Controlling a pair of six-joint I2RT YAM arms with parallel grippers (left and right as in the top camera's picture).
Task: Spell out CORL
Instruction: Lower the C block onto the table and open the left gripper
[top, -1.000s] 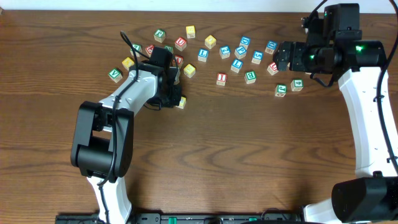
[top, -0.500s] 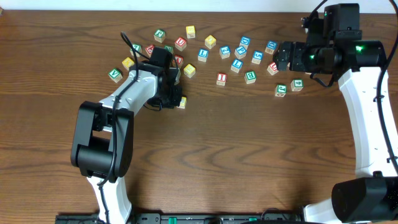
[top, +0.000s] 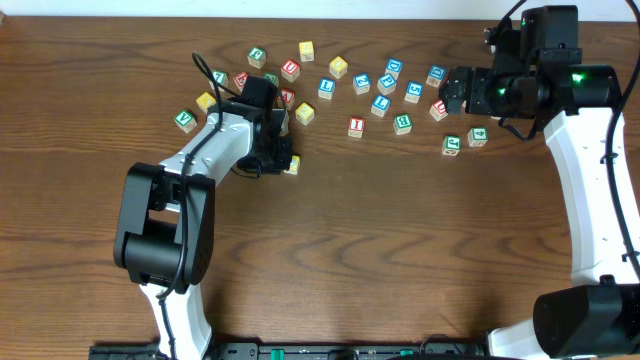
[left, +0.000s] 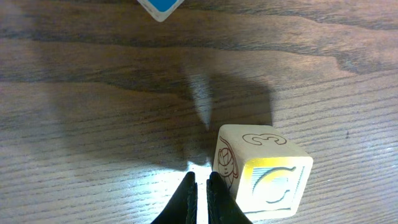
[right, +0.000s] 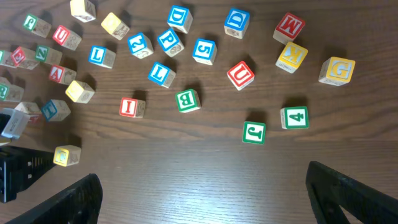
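Observation:
A wooden cube with a yellow face and a pale C (left: 264, 171) sits on the table; a side face shows a 3. My left gripper (left: 200, 182) is shut with nothing between its fingers, and its right finger rests against the cube's left side. From overhead this cube (top: 291, 165) lies just right of the left gripper (top: 281, 148). A green R cube (top: 257, 56) and a blue L cube (top: 326, 88) lie in the scatter behind. Other yellow cubes (top: 305, 113) are there, letters unreadable. My right gripper (top: 452, 95) hangs open above the right of the scatter, fingertips (right: 92, 186) wide apart.
Several other letter cubes are scattered across the back of the table: a red I (top: 356, 126), a green B (top: 402, 123), a green J (top: 452, 145), a green 4 (top: 478, 135), a green V (top: 185, 120). A second blue L (right: 160, 73) lies mid-scatter.

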